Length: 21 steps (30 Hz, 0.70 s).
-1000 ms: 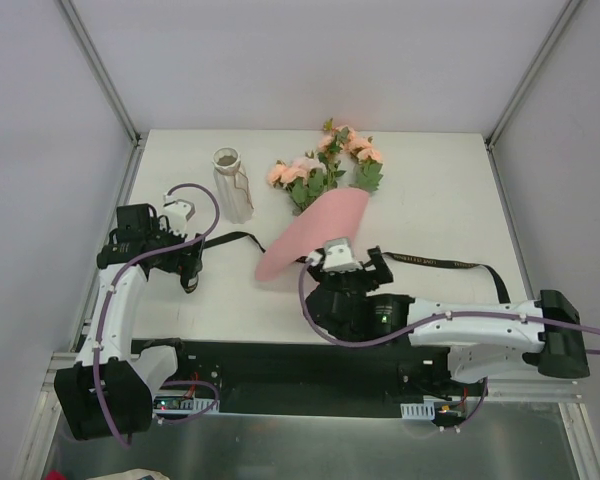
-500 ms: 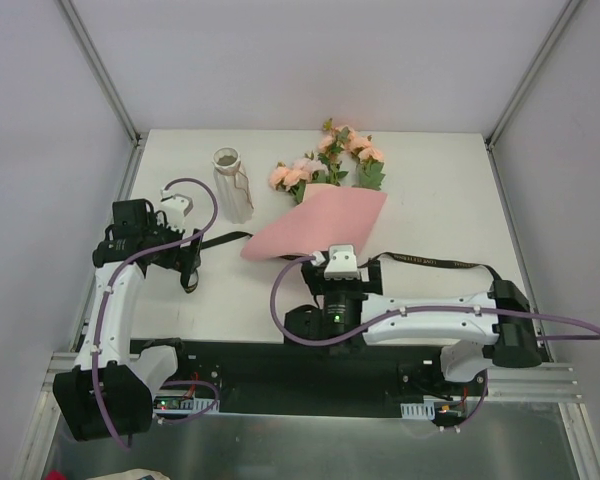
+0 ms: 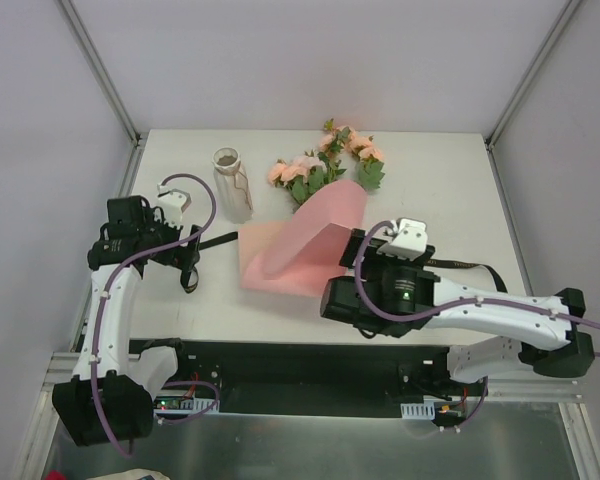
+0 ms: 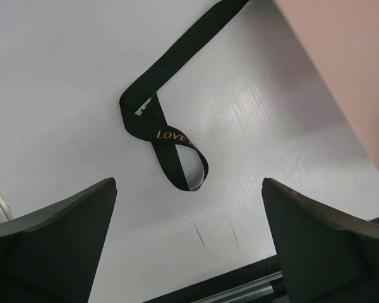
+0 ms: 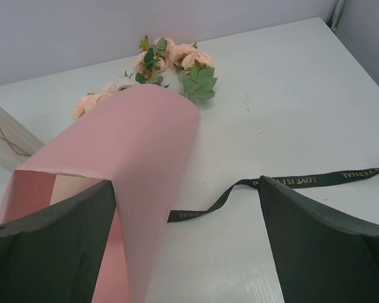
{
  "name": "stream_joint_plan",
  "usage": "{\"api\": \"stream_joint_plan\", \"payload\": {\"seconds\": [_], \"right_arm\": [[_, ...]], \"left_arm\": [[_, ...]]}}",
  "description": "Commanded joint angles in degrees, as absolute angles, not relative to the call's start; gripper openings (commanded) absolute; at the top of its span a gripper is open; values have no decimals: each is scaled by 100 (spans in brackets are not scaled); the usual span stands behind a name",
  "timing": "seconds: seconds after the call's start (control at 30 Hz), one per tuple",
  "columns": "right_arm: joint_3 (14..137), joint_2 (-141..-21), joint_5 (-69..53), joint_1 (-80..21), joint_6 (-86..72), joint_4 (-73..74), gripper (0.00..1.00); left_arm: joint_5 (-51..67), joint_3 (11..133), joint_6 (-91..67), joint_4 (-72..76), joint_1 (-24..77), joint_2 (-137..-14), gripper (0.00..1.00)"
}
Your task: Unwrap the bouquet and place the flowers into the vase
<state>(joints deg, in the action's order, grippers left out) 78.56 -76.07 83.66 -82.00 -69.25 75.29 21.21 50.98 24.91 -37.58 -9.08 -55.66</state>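
Loosely, the bouquet is lying near the middle of the table, blooms pointing to the far side and its long axis running back toward the near left. The flowers are poking out of the far end, while the pink paper is curling half-open over the stems, hiding them. The black ribbon is lying loose on the table, not tied round the cone. The vase is standing upright just left of the blooms. The right gripper is hovering just beside the paper's right edge, jaws spread wide and gripping nothing; whether a finger is touching the paper I cannot tell. The left gripper is hanging wide open and empty over the ribbon's looped end, left of the paper. By my judgement the right arm is sitting nearer, stopping short of that axis.
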Motion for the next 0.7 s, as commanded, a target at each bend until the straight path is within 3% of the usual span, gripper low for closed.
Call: {"api": "stream_joint_plan", "payload": {"seconds": [0.0, 0.23, 0.37, 0.67], "right_arm": [[7331, -7023, 9230, -8218, -7627, 9501, 96], [6847, -6249, 8860, -8183, -8218, 9492, 96], [6786, -6249, 8334, -8174, -8559, 9492, 96], [5301, -5679, 5970, -8121, -9342, 9501, 96]], "left_arm": [[2443, 5440, 2549, -3999, -932, -5502, 99], [3101, 6002, 2593, -4403, -731, -5581, 99], [2796, 6380, 2452, -4509, 907, -5862, 99], [2760, 6961, 2566, -4352, 2864, -7514, 99]]}}
